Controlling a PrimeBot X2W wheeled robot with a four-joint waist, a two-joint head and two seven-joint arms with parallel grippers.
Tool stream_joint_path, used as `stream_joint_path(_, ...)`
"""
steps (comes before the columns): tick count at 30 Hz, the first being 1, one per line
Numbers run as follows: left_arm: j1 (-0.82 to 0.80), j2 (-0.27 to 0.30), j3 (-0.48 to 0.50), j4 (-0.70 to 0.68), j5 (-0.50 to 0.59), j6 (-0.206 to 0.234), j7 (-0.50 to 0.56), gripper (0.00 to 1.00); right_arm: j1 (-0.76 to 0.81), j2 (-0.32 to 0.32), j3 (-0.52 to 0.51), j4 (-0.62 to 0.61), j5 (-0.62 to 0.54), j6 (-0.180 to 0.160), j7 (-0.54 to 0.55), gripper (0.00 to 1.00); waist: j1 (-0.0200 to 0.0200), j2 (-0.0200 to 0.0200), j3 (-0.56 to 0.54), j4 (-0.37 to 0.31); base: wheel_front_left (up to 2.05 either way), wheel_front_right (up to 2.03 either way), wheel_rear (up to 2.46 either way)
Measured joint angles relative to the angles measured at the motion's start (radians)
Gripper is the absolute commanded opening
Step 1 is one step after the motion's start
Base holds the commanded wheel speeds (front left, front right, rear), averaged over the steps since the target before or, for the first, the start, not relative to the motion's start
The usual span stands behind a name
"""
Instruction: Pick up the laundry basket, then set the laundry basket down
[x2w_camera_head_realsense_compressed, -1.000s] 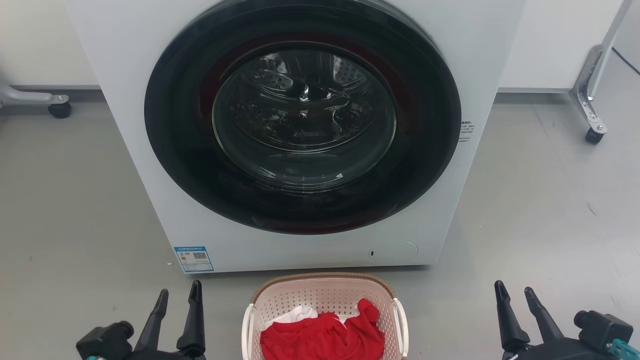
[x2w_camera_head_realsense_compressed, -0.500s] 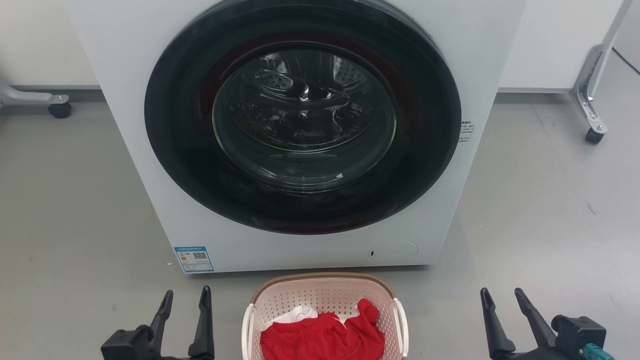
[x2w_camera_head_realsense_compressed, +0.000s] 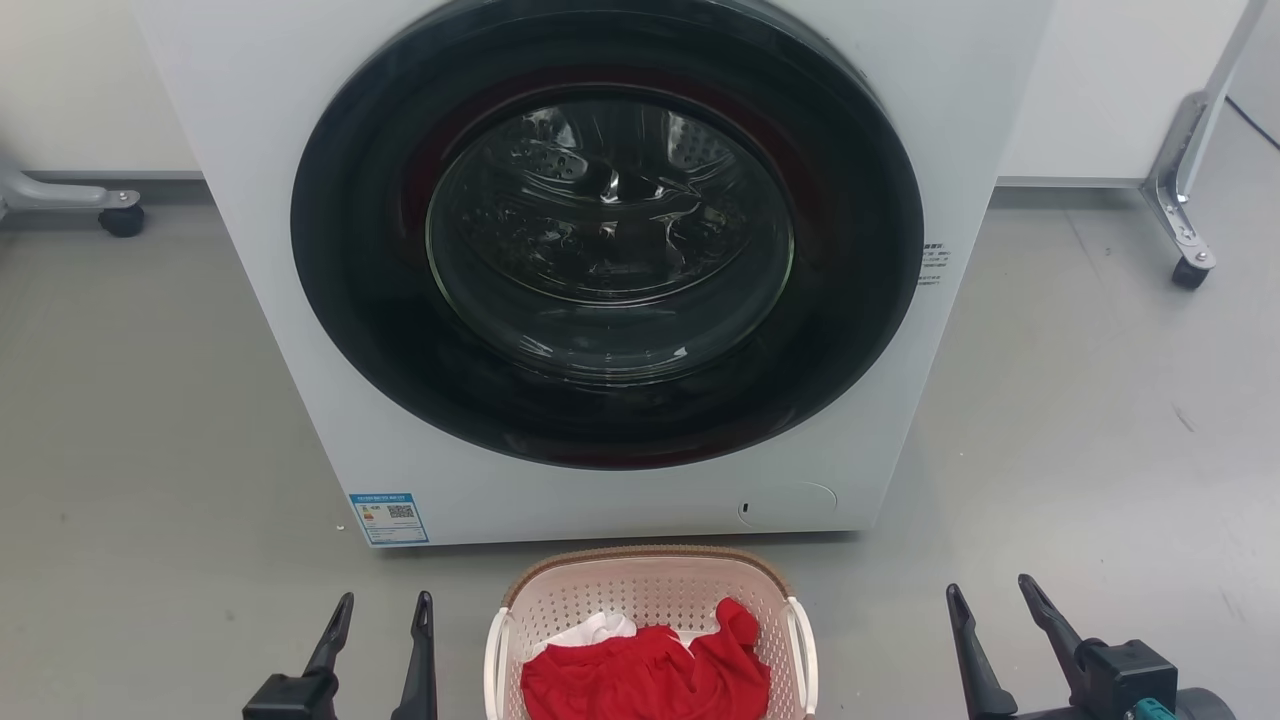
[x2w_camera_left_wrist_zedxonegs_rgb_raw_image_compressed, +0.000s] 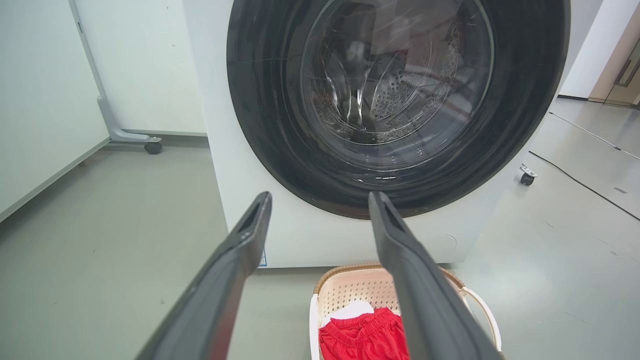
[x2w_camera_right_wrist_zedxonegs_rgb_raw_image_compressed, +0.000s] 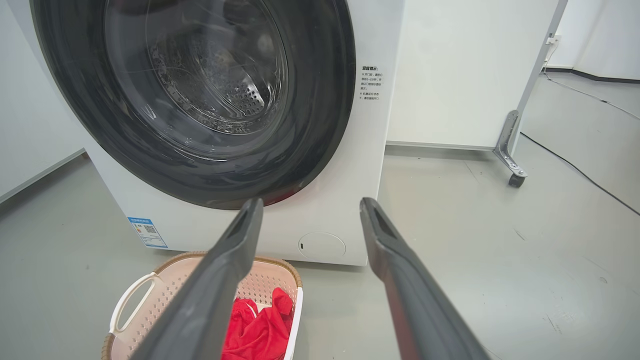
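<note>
Left hand (x2w_camera_head_realsense_compressed: 385, 597) and right hand (x2w_camera_head_realsense_compressed: 988, 583), both spread, now nearer laundry basket (x2w_camera_head_realsense_compressed: 650, 590); handles (x2w_camera_head_realsense_compressed: 803, 650) sideways, long axis unclear

Laundry basket (x2w_camera_head_realsense_compressed: 650, 590): pale pink-beige plastic, perforated walls, brown woven-look rim (x2w_camera_head_realsense_compressed: 648, 551), white handles (x2w_camera_head_realsense_compressed: 803, 650) on both sides. Upright on grey floor (x2w_camera_head_realsense_compressed: 150, 450), just in front of washer (x2w_camera_head_realsense_compressed: 250, 200) base, apart from it. Inside: crumpled red garment (x2w_camera_head_realsense_compressed: 640, 680) over white cloth (x2w_camera_head_realsense_compressed: 595, 628). Near edge cut off in head view.
</note>
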Motion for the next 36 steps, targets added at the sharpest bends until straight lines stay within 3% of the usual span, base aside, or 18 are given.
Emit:
stream_joint_path(25,0.000,-0.010,0.003,0.030,0.005,0.004,0.000,1.00,0.000,0.001,-0.022,0.010,-0.005,0.009,0.000,1.00,0.0000,0.0000,0.011,-0.005,0.00,0.00,0.00)
stream_joint_path(36,-0.014,-0.015,0.004,0.023,0.005,0.001,0.000,1.00,-0.012,0.005,-0.037,-0.003,-0.006,0.013,0.000,1.00,0.0000,0.0000,0.072,-0.007,0.00,0.00,0.00)
